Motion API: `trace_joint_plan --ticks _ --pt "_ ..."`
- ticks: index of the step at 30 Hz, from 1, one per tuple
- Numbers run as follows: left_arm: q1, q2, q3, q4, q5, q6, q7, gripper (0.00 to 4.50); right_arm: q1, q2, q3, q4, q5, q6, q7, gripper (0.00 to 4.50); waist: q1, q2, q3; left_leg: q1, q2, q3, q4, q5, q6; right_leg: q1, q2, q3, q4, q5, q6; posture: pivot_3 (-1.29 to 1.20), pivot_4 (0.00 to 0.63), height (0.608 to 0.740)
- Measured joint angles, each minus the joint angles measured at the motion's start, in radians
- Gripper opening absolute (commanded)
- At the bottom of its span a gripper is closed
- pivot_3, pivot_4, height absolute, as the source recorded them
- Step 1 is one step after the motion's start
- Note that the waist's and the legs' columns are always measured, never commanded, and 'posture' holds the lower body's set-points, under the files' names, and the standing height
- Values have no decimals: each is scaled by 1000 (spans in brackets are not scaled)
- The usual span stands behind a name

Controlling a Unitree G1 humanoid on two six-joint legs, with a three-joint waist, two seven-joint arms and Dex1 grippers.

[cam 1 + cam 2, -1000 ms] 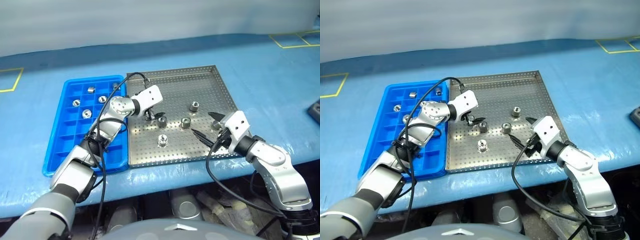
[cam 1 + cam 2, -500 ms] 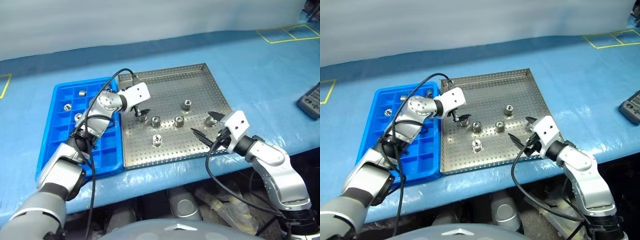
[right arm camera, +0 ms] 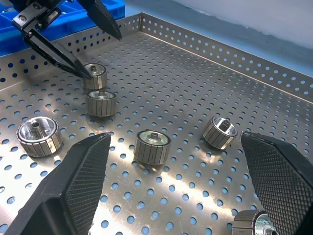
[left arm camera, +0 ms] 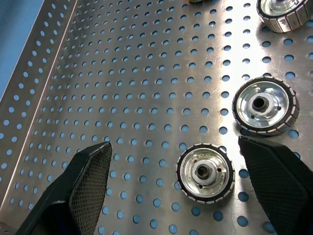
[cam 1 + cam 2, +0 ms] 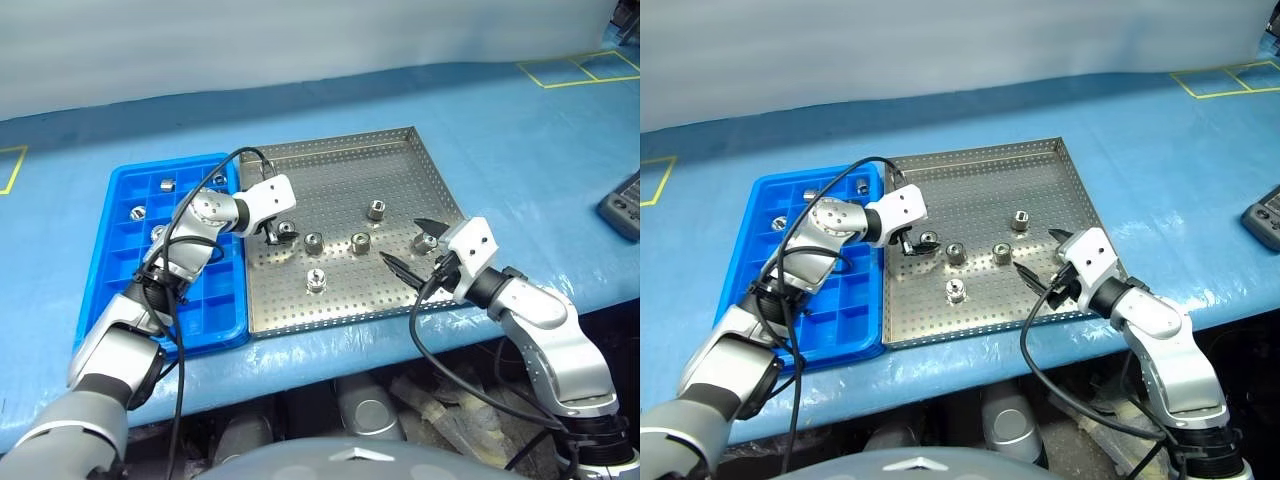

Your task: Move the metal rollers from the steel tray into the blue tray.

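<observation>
Two arms of silver-grey rounded metal segments joined by black bands were seen, each ending in a white boxy wrist block, and loose black cables were looped alongside both arms. Each block was fitted with a two-fingered black gripper, the left gripper (image 5: 278, 235) and the right gripper (image 5: 411, 246) alike. The tapered fingers (image 4: 90, 181) were faced with a fine diamond-knurled texture.
</observation>
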Motion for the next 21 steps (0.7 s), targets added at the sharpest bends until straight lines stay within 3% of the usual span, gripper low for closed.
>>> trace_joint_plan --ticks 10,13,16,21 --pt "0 -12 -25 60 30 -2 -4 4500 0 1 0 0 -1 0 -10 4461 -2 0 0 0 0 0 0 0 0 0 0 0 0 0 0 -404 150 740" --pt "0 -18 -25 70 33 -3 -3 3891 0 1 0 0 -1 0 -16 4500 -1 0 0 0 0 0 0 0 0 0 0 0 0 0 0 -403 150 740" --pt "0 -18 -25 72 37 -3 -3 2949 0 1 0 0 0 0 -19 4500 -2 0 0 0 0 0 0 0 0 0 0 1 0 0 0 -403 150 740" --pt "0 -18 -24 72 41 -3 -2 2787 -1 1 0 0 -1 0 -23 4500 -2 0 0 0 0 0 1 0 0 0 0 1 0 0 0 -399 150 740"
